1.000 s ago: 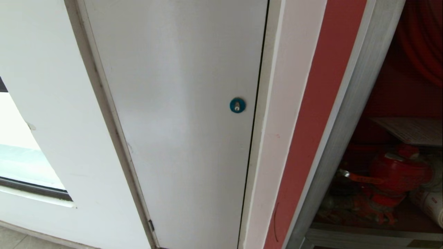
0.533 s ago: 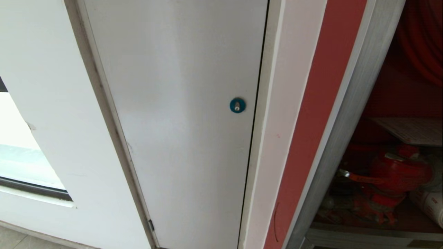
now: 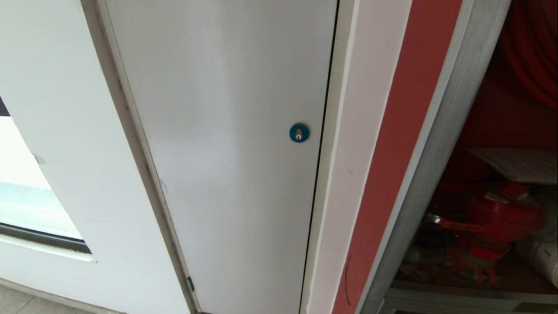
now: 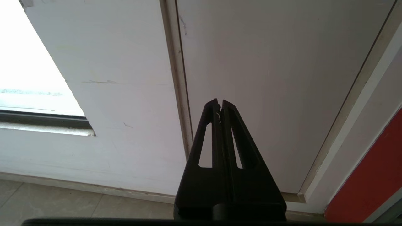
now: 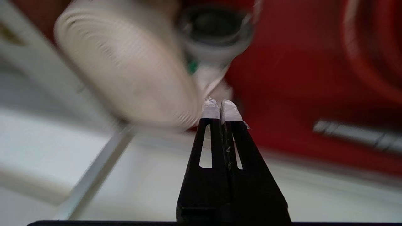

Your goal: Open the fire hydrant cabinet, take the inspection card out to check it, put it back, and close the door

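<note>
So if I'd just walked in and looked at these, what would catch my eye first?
Probably the red inside of the open fire hydrant cabinet on the right, with its red valve low down and a white printed sheet lying above it. Next, the small round blue lock on the plain grey-white panel in the middle.
</note>
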`<state>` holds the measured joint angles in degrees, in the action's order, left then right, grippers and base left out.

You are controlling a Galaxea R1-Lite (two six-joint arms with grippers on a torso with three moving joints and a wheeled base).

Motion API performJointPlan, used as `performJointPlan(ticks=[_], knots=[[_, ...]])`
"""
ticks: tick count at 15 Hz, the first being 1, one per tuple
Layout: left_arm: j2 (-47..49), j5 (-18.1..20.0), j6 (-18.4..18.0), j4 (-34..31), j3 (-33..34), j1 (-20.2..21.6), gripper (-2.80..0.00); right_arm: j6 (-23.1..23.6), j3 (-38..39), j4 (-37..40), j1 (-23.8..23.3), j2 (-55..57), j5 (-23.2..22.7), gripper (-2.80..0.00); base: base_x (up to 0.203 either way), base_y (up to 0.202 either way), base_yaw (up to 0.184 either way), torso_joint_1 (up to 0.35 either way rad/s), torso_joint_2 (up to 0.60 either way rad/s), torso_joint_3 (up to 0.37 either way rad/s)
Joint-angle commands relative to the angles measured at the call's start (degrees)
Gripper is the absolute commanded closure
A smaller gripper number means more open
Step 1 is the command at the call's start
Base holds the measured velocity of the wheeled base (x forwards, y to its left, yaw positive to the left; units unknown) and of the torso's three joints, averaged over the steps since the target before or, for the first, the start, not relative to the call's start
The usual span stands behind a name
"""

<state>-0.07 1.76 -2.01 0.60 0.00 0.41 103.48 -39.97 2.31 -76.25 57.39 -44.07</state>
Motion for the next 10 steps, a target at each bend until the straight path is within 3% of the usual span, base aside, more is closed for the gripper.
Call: performJointPlan(ticks=[1,6,7,10], knots=[[0.07,0.0,-0.01,0.02,0.35,0.02,0.0,2.52,-0.75,-0.8,-4.04,3.65,-9.77,0.0,0.0,0.0,0.0,0.0,0.0,0.0],[0.07,0.0,-0.01,0.02,0.35,0.02,0.0,3.19,-0.64,-0.89,-4.25,5.57,-20.52,0.0,0.0,0.0,0.0,0.0,0.0,0.0],[0.07,0.0,-0.01,0.02,0.35,0.02,0.0,3.22,-0.43,-0.52,-4.22,5.44,-20.8,-2.8,0.0,0.0,0.0,0.0,0.0,0.0],[0.07,0.0,-0.01,0.02,0.35,0.02,0.0,3.15,-0.34,6.18,-1.52,4.33,-21.71,-2.8,0.0,0.0,0.0,0.0,0.0,0.0]])
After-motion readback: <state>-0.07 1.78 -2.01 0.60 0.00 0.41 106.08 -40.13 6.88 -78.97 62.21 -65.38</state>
